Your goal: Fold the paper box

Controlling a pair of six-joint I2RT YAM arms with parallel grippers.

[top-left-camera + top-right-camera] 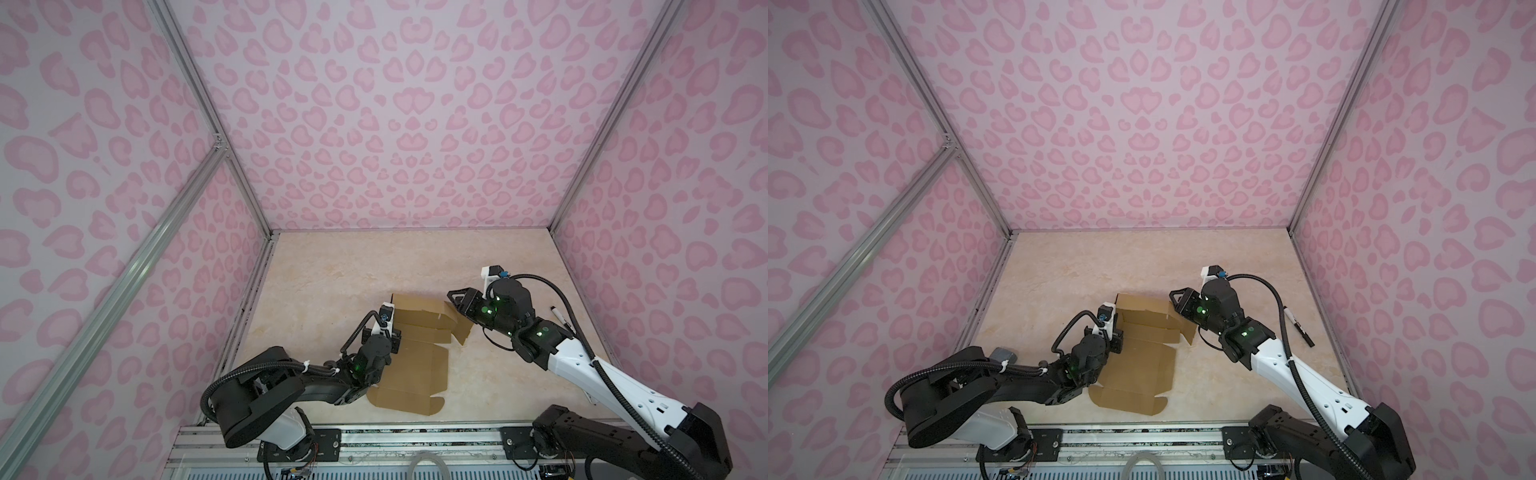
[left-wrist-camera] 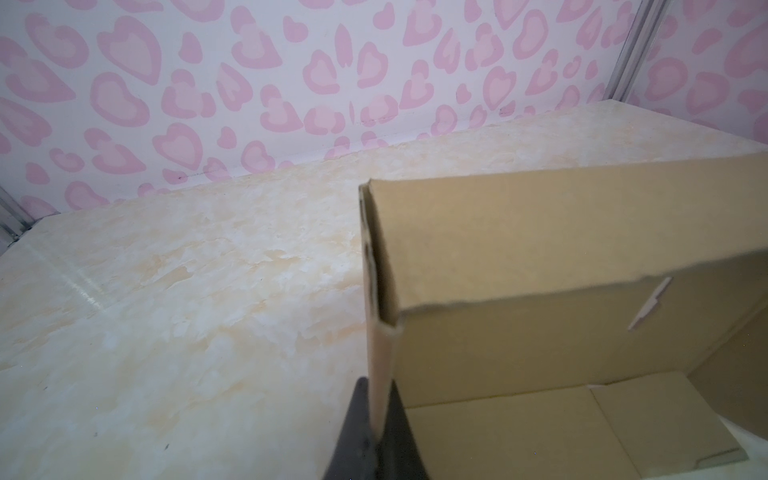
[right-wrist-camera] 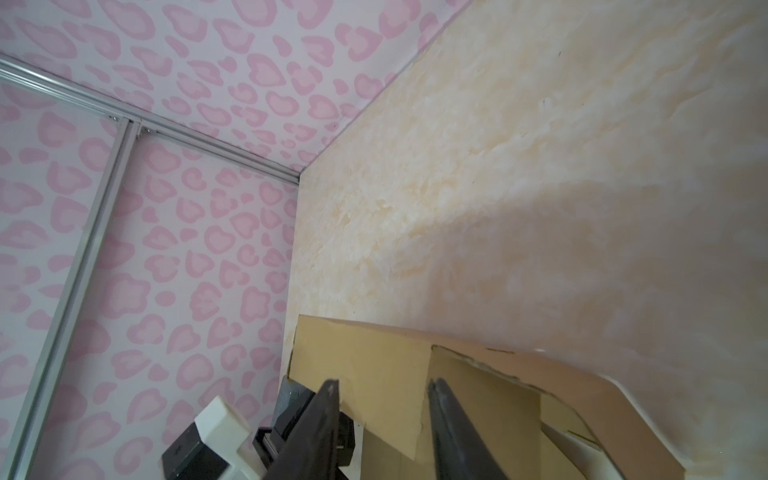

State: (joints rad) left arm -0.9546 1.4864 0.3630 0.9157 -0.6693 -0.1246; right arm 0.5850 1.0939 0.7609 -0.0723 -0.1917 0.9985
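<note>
At the paper box's [image 1: 419, 328] 2 o'clock corner, right end effector [image 3: 382, 390] is gaping off the flap [image 3: 374, 357], risking spring-back, while left end effector [image 2: 380, 419] is pinching the 9 o'clock wall.

marker pen [image 1: 559, 317]: lying near table [image 1: 332, 282] right edge | walls [image 1: 395, 124]: pink-patterned

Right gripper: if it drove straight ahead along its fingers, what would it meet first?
Most likely the paper box: a raised panel stands directly ahead of the open right gripper, framed by its spread jaws. It is close.
</note>
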